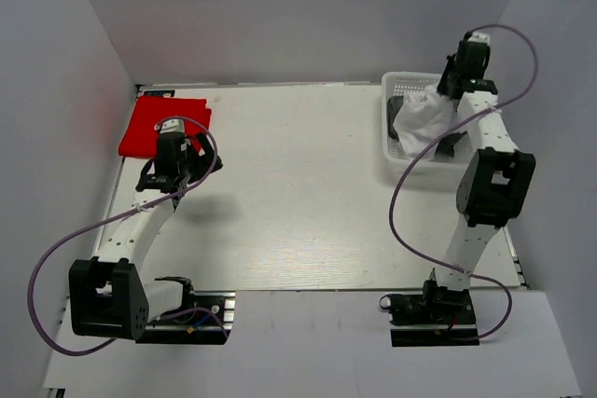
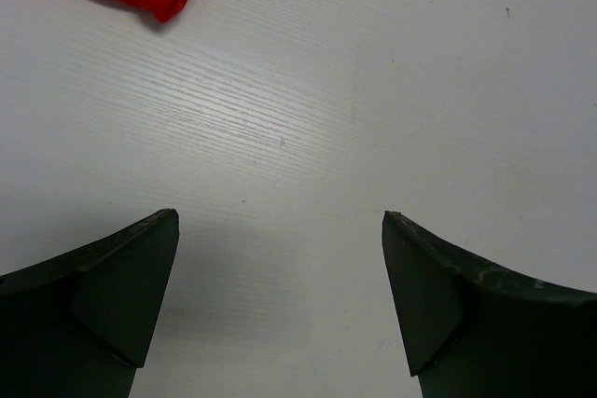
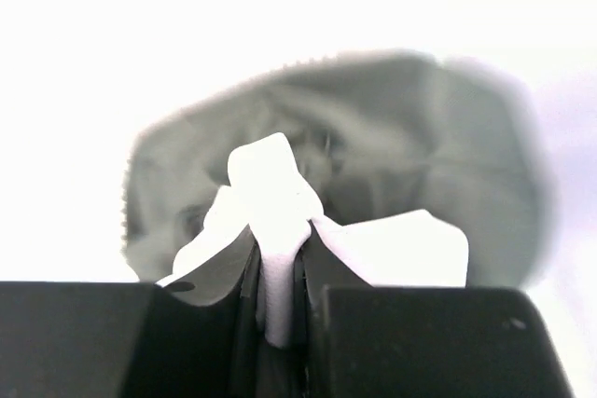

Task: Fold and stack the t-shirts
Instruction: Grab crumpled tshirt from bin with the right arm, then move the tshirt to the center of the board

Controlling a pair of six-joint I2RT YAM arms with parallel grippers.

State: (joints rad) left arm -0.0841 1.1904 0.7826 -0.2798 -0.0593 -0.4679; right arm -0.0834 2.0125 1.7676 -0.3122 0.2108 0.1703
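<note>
we lift the white shirt (image 1: 424, 120) from the basket (image 1: 386, 142), right fingers (image 3: 420, 342) clamped on it, left fingers (image 2: 93, 295) apart beside the red shirt (image 1: 154, 128); next, lay it flat on the desk (image 1: 298, 193) for folding.

A white plastic lattice basket (image 1: 388, 137) sits at the far right corner of the pale, wood-grained counter (image 1: 298, 202). Plain grey walls (image 1: 280, 16) close in the counter's far, left and right sides.
</note>
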